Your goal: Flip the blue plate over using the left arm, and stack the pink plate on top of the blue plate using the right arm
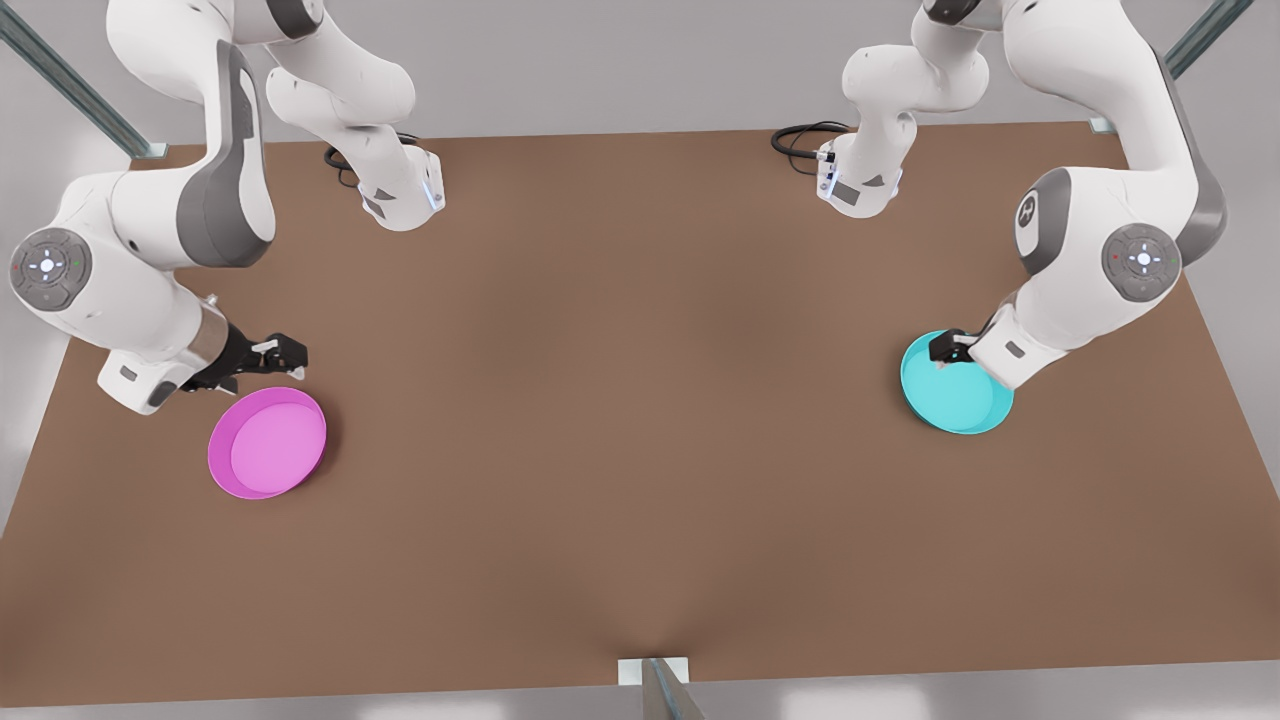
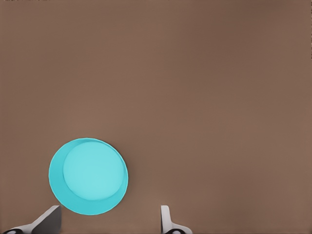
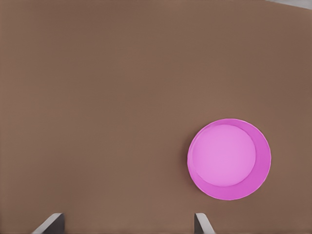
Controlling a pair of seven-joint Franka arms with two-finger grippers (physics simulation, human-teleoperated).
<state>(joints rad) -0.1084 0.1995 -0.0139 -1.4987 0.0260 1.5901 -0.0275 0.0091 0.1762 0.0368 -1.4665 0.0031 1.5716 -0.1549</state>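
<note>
The blue plate (image 1: 957, 388) lies open side up on the brown table at the front view's right; in the left wrist view the blue plate (image 2: 88, 176) sits just ahead of my fingers. My left gripper (image 1: 946, 348) (image 2: 107, 225) hovers open over its far rim. The pink plate (image 1: 268, 443) (image 3: 229, 159) lies open side up at the front view's left. My right gripper (image 1: 283, 356) (image 3: 126, 226) is open, just beyond that plate's far edge, holding nothing.
The brown table (image 1: 620, 400) stretches wide between the two plates. Both arm bases (image 1: 405, 195) (image 1: 862, 185) with black cables (image 1: 800, 135) stand at the far edge. A metal post (image 1: 655, 685) rises at the near edge's middle.
</note>
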